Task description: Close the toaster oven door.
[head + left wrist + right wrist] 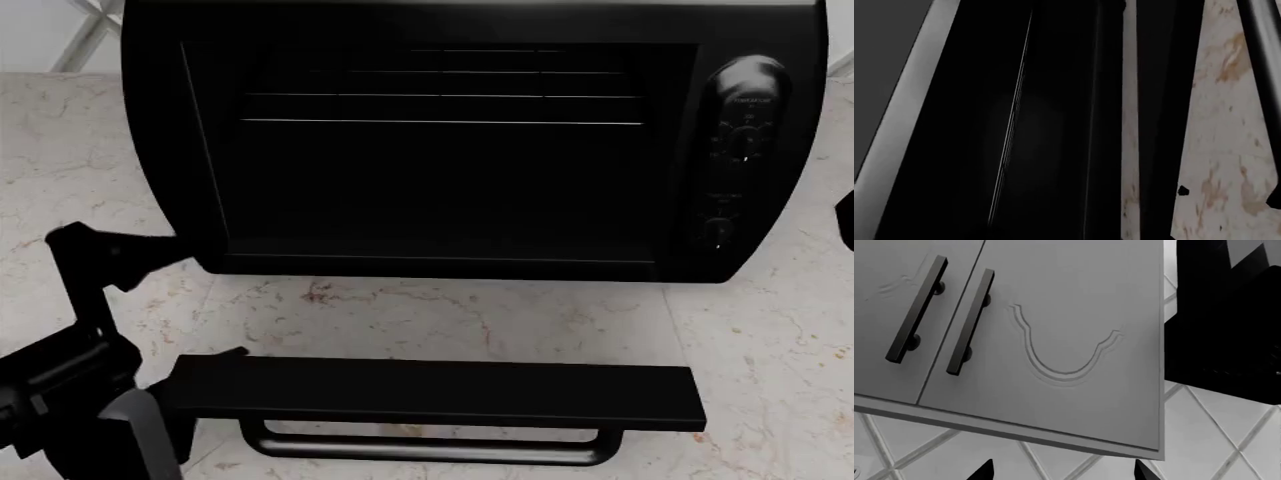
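The toaster oven (467,140) is seen in the head view standing at the back of a pale marbled countertop (441,315), its cavity exposed and a wire rack (441,105) visible inside. A column of knobs (741,150) is set on its right side. The door (427,392) is found fully lowered, lying roughly level in front of the oven and over the countertop, with its bar handle (427,445) along the near edge.

The left arm (80,380) is observed at the lower left of the head view, just beside the left end of the door; whether contact is made cannot be determined. The left gripper's fingers are not clearly resolved in any view, so their state cannot be told. In the left wrist view only dark panels and a strip of marbled surface (1224,130) are shown.

In the right wrist view, grey cabinet doors (1054,340) with two black bar pulls (971,322) and a tiled wall (1214,435) are recorded. The right gripper (1061,471) is represented by two dark fingertips (982,471) at the frame edge, set well apart with nothing between them.
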You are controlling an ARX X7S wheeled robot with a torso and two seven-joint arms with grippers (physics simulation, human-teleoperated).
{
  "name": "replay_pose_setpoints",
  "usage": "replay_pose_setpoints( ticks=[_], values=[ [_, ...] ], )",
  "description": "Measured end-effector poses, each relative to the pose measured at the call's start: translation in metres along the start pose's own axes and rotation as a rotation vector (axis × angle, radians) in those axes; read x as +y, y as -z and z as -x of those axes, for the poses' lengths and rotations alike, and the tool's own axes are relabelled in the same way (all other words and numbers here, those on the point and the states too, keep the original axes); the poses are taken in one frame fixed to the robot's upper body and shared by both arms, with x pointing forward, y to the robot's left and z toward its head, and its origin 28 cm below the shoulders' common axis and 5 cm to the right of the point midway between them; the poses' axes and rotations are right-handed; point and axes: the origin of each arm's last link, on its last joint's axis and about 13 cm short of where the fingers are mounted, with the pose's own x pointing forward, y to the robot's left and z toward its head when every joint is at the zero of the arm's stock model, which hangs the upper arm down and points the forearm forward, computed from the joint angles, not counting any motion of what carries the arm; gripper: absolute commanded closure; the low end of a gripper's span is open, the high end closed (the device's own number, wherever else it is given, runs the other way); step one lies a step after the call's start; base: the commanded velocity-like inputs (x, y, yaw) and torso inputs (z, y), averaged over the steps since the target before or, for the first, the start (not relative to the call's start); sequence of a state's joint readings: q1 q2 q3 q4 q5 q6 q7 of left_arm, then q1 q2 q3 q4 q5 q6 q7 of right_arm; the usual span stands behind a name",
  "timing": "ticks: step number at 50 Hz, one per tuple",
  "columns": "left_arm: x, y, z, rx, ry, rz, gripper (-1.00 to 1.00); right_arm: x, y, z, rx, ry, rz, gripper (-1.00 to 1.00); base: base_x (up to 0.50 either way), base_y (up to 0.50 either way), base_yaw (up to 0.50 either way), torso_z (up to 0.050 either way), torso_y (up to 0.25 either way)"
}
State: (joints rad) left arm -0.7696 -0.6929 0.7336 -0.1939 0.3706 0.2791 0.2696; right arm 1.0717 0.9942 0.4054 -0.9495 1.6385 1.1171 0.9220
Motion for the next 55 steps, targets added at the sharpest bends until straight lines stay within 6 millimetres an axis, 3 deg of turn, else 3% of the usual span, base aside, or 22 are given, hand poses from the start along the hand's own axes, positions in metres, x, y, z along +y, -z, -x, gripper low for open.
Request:
replay_pose_setpoints(
  ticks=[26, 55],
  values=[
    [-0.012, -0.004, -0.003, -0.012, -0.125, 0.056, -1.00, -0.001, -0.001, 0.003, 0.000, 0.005, 0.000, -1.00, 0.00, 0.00, 0.00, 0.000, 0.001],
    [-0.016, -0.013, -0.002, 0.034, -0.291, 0.287, -1.00, 0.000, -0.003, 0.002, -0.004, 0.002, 0.000, -1.00, 0.00, 0.00, 0.00, 0.001, 0.002]
  ],
)
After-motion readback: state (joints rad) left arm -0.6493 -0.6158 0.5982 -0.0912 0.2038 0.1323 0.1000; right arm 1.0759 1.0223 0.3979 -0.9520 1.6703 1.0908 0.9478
